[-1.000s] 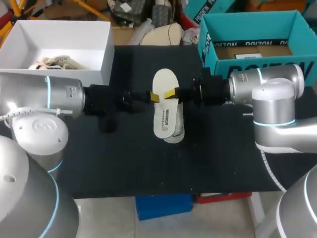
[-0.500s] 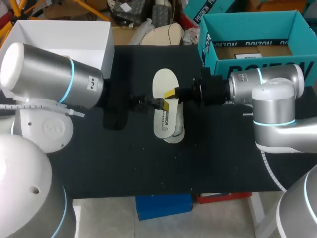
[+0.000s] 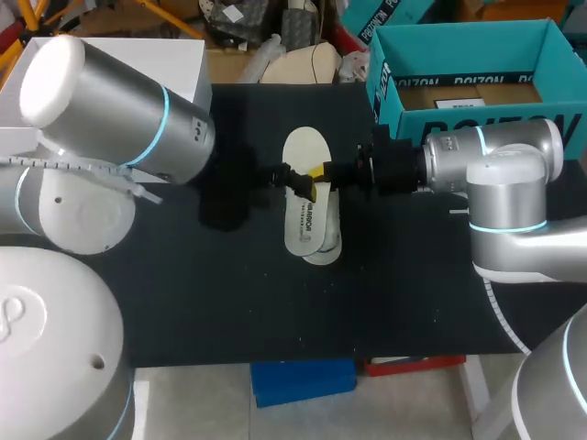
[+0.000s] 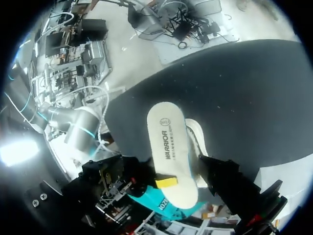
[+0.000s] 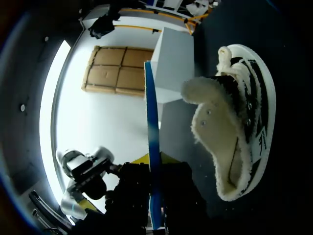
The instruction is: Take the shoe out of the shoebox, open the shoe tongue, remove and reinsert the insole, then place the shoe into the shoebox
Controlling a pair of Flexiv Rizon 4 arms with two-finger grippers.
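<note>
Clamping the right tool (image 3: 316, 172) onto the insole (image 3: 305, 211) at its right edge, near the middle, with one yellow tip flat on the printed top face. Closing firmly there, judging by the right wrist view, with the insole running edge-on straight between the fingers. Holding that insole up clear of the shoe (image 5: 242, 112), lengthwise along it and right above it. Sitting with the left tool (image 3: 286, 176) at the insole's opposite edge, just across from the right one. That one is fully open, and is not gripping anything. Looking beneath now to the shoe itself, resting on the dark counter (image 3: 229, 302) near its middle. Showing its fleecy lining with the tongue folded open, and just peeking out past the insole's near end in the head view. Reaching in from both sides, with the left arm (image 3: 119, 110) and the right arm (image 3: 495, 156) meeting over the shoe. Spotting the teal shoebox (image 3: 440, 119) at the counter's far right corner, open-topped, behind the right arm and well apart from the shoe. Catching a white box (image 3: 188, 60) at the far left, partly hidden behind the left arm.
</note>
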